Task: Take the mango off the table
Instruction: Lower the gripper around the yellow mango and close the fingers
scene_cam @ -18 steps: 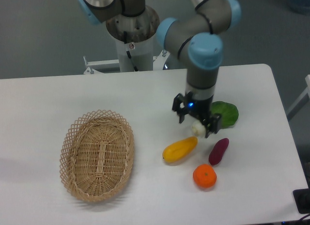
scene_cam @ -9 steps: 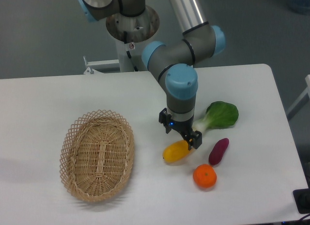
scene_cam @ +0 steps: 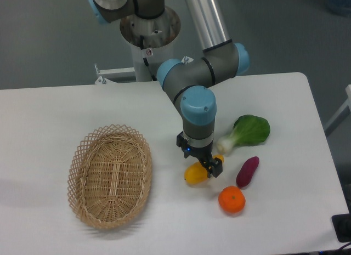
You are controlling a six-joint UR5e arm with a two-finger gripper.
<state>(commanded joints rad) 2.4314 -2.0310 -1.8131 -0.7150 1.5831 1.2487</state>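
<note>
Gripper [scene_cam: 201, 162] low over the mango [scene_cam: 196, 173], pointing straight down at the white table [scene_cam: 49, 118]. Dark fingers either side of the fruit's middle, one at the 10 o'clock side, the other [scene_cam: 214, 168] at the 4 o'clock side. Jaws wide open around the fruit; not pressing on it. Mango lying on the table just right of centre, long axis running from 8 o'clock to 2 o'clock, yellow-orange, middle hidden under the gripper, a small tip showing past the right finger. Not lifted at all.

Purple sweet potato [scene_cam: 247, 171] at 3 o'clock from the mango, near but apart, tilted with the upper end toward 1 o'clock. Round tangerine [scene_cam: 231, 199] at 4 to 5 o'clock from the mango, just below the sweet potato's lower end. Leafy green vegetable [scene_cam: 245, 132] at 1 to 2 o'clock, white stem end pointing toward the gripper and close beside it. Wicker basket [scene_cam: 110, 175] well apart at 9 o'clock, oval, open side up, nothing visible inside. Arm reaching down from its base at 12 o'clock, blue-capped wrist joint directly above the gripper.
</note>
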